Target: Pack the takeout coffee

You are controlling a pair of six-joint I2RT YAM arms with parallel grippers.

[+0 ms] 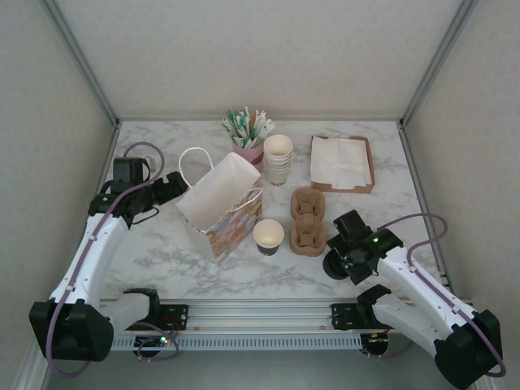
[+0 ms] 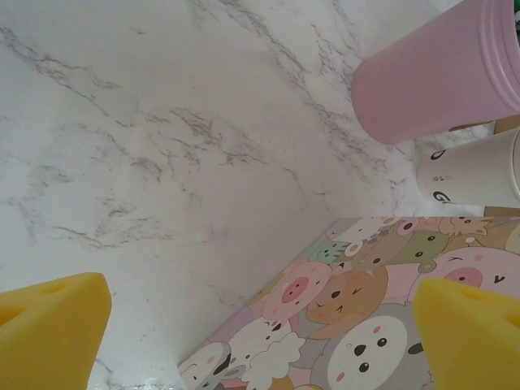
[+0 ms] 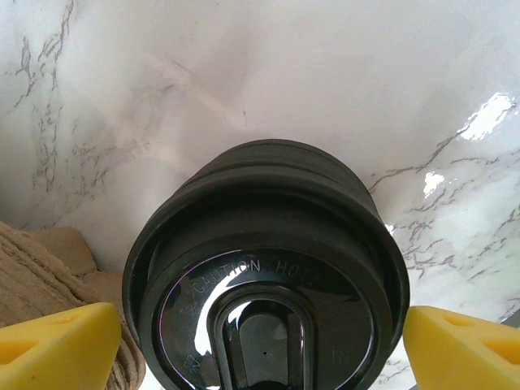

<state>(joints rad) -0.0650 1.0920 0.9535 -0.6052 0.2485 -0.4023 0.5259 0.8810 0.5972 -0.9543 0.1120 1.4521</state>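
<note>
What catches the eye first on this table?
A white paper bag printed with cartoon animals stands out left of centre. Behind it, a pink cup bristles with green-and-white straws. At the front right, the right hand is open on either side of a stack of black lids.

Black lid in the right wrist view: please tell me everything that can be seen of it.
The black lid is round and of glossy plastic. Its top carries the raised words CAUTION HOT and an oval sip recess. Stepped ridges under the rim suggest several lids stacked, though I cannot be sure. It stands upright on the marble table, beside the brown cup carrier. The right gripper has its yellow fingertips close on both sides; I cannot tell whether they touch it.
</note>
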